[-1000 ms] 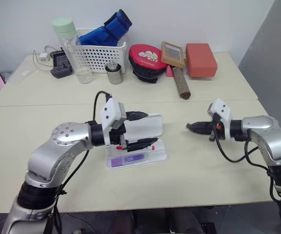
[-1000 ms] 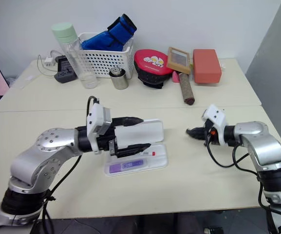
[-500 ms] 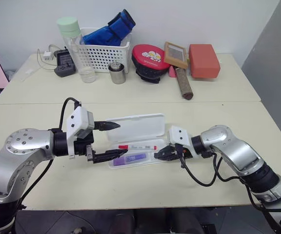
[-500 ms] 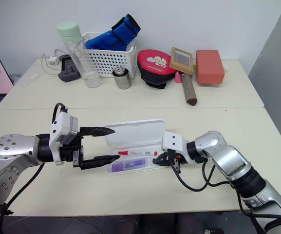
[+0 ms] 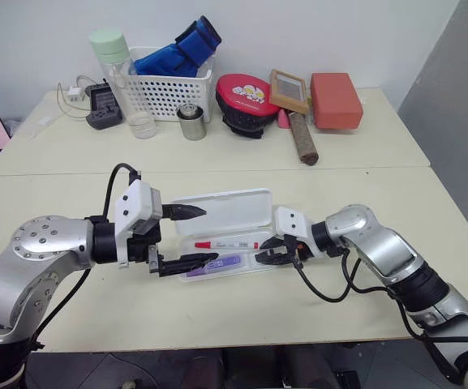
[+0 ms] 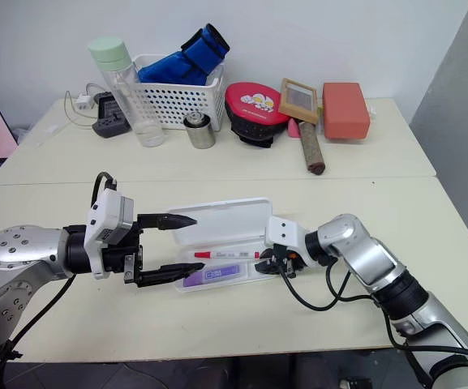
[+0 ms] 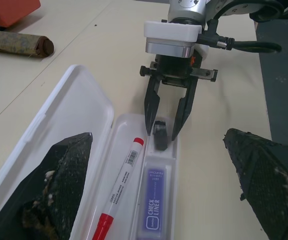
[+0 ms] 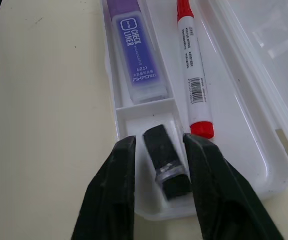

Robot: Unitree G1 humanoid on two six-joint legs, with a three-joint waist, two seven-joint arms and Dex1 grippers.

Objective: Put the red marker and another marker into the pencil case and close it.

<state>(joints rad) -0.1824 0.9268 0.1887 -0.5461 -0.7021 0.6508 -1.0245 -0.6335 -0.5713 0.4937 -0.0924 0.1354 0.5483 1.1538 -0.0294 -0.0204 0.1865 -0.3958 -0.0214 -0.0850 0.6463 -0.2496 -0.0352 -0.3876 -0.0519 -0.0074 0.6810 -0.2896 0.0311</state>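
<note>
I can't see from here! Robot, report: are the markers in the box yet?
Both pincers open, left, right. Red marker and purple marker lie inside pencil case, lid up. Small dark cap sits between right pincer's fingers.

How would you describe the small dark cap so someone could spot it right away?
Find the open white pencil case on the near table. In its end compartment, between the right gripper's open fingers, lies the dark cap. It is stubby and blackish, unlike the red marker and purple marker beside it.
</note>
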